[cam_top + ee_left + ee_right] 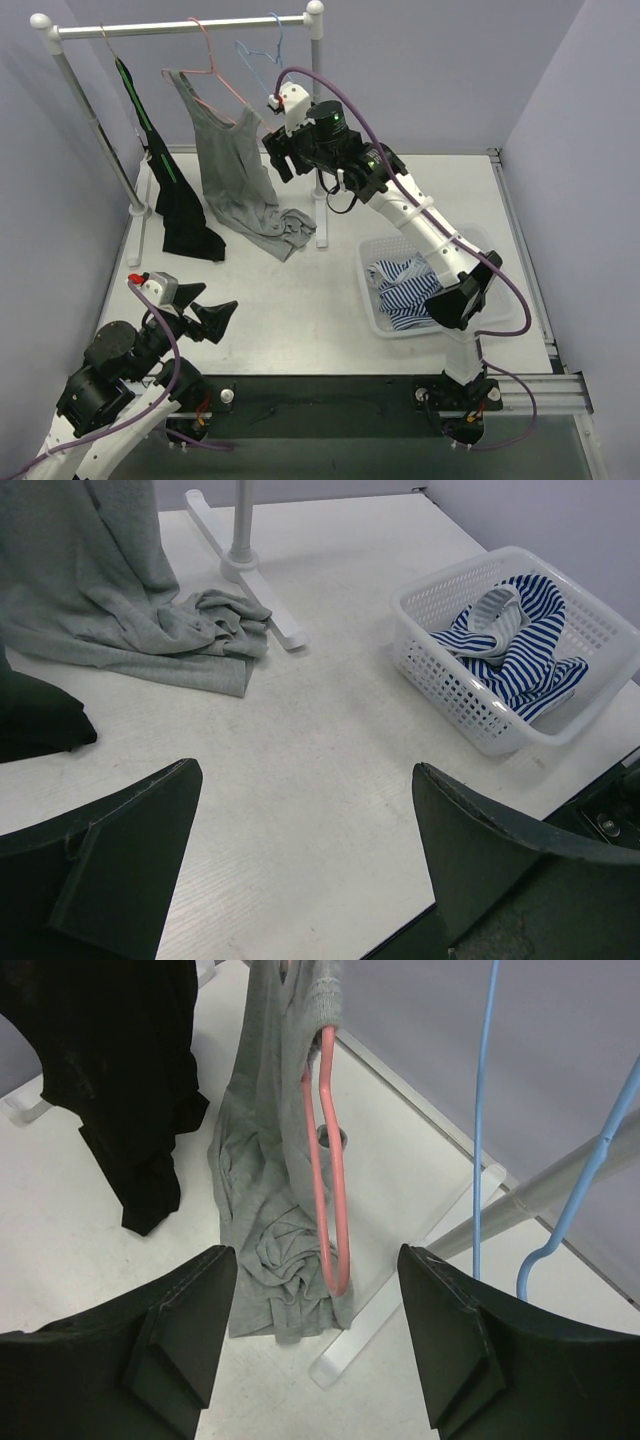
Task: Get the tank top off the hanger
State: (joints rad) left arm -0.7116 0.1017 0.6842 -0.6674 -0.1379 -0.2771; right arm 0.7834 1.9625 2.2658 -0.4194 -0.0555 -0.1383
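Observation:
The grey tank top (232,165) hangs on a pink hanger (215,72) from the rack rod, and its hem lies bunched on the table. My right gripper (276,154) is open, close to the hanger's right end and the tank top's right strap, holding nothing. In the right wrist view the bare pink hanger end (335,1210) hangs between and beyond the open fingers (190,1320), with the tank top (262,1150) behind it. My left gripper (208,306) is open and empty, well above the near left table. Its wrist view shows the bunched hem (160,620).
A black garment (180,200) hangs left of the tank top. An empty blue hanger (262,50) hangs at the right. The rack's right post (320,200) and foot (250,575) stand beside the hem. A white basket (395,325) with striped clothing (405,285) sits at the right.

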